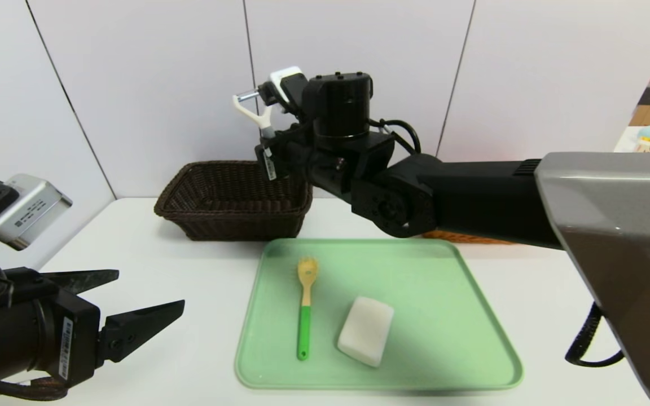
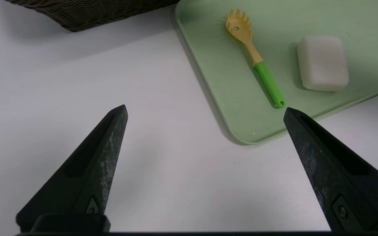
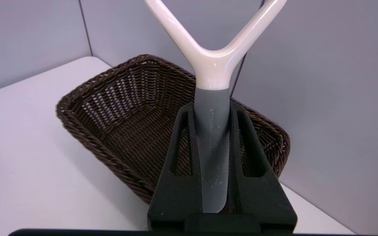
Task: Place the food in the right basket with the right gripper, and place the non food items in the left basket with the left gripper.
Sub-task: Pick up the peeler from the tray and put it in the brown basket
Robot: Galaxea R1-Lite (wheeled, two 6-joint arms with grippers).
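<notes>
Head view: right gripper [image 1: 267,148] pinches a peeler [image 1: 251,110] above the dark basket [image 1: 189,194]; left gripper [image 1: 150,296] hangs low, fingers spread wide.

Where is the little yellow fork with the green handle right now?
In the head view, the yellow fork with the green handle lies on the pale green plastic tray, toward its left, beside the white rectangular block.

Hardly any white counter [image 1: 189,282] lies open between the dark brown wicker basket [image 1: 233,198] and the light green plastic tray [image 1: 443,316]. On the tray, only a yellow-and-green plastic fork [image 1: 304,307] and a white rectangular block [image 1: 365,330] stand, with bare tray around them. The right arm [image 1: 471,197] spans above the tray's far edge, screening the orange basket [image 1: 466,238] behind it.
</notes>
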